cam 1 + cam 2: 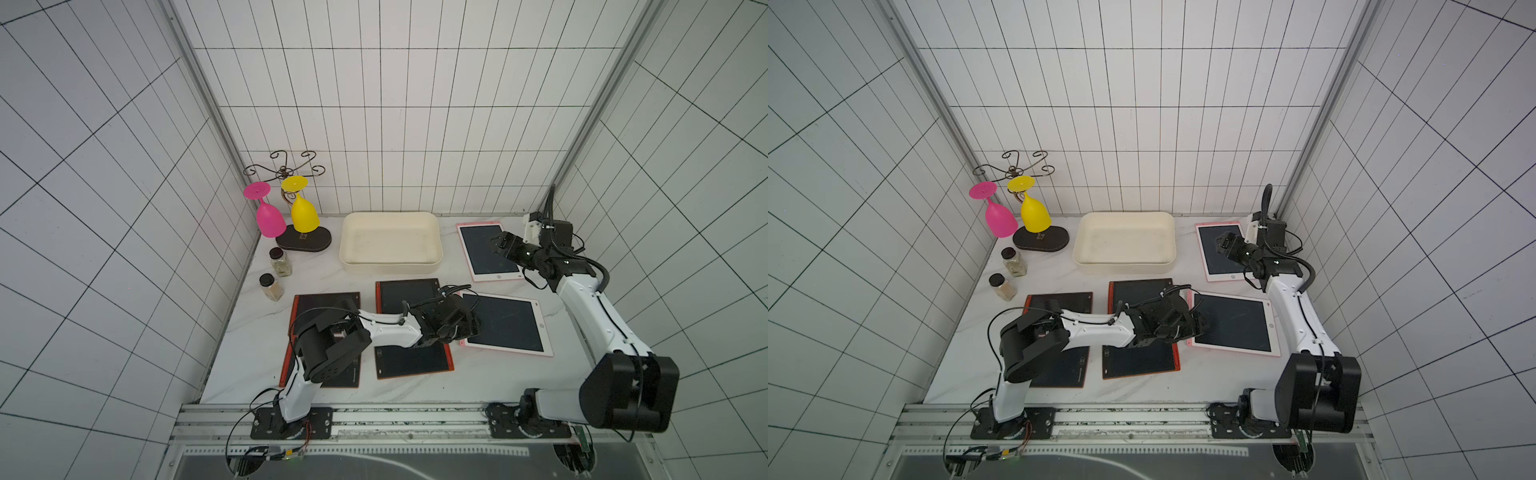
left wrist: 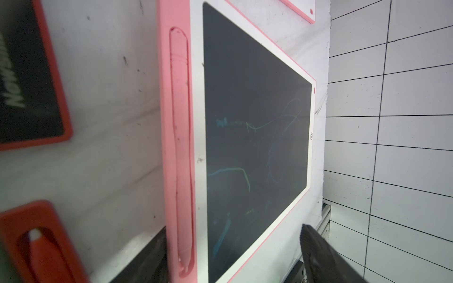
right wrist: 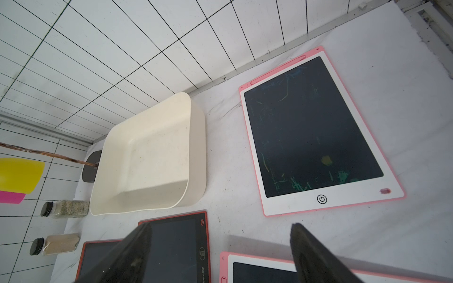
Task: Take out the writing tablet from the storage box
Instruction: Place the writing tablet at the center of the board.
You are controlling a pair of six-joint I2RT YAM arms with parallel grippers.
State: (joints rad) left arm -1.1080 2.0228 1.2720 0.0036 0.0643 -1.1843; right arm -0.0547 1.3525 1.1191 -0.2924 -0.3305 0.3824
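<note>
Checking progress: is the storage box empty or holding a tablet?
Empty. The storage box shows only its bare cream floor in both top views.

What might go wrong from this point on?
The left gripper, jaws apart, sits right at the edge of the near pink tablet; pulling away carelessly, it might drag that tablet against the red tablet beside it. The right gripper, open, hangs over the far pink tablet and might scratch its screen if it dips.

Robotics lab test cell — white grid-lined panel walls [image 1: 374, 104] on three sides, aluminium corner post [image 1: 208, 89], marble-look tabletop [image 1: 257, 324], left arm [image 1: 390, 330] and right arm [image 1: 590, 307] on black base plates [image 1: 320, 424], bolted to an aluminium rail [image 1: 415, 415] along the front edge.
</note>
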